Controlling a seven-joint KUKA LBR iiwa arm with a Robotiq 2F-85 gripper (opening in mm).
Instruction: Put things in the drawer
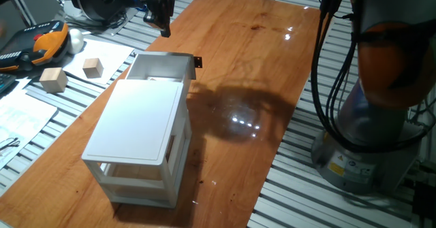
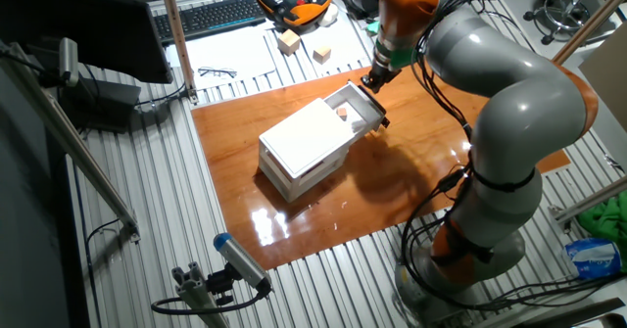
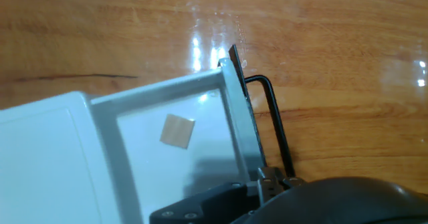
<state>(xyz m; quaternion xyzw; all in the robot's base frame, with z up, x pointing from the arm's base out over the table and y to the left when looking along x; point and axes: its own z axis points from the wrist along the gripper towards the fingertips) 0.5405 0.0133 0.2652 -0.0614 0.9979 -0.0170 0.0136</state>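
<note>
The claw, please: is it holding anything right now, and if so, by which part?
Nothing appears to be held. The claw hovers above the open drawer, and the tiny wooden cube lies loose on the drawer floor.

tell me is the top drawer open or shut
Open: the drawer is pulled out from the cabinet, and the tiny cube lies on its floor.

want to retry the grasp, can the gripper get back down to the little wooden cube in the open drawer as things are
Probably yes. The drawer is pulled out and nothing covers the little wooden cube on its floor. The gripper hangs just above the drawer's front end.
</note>
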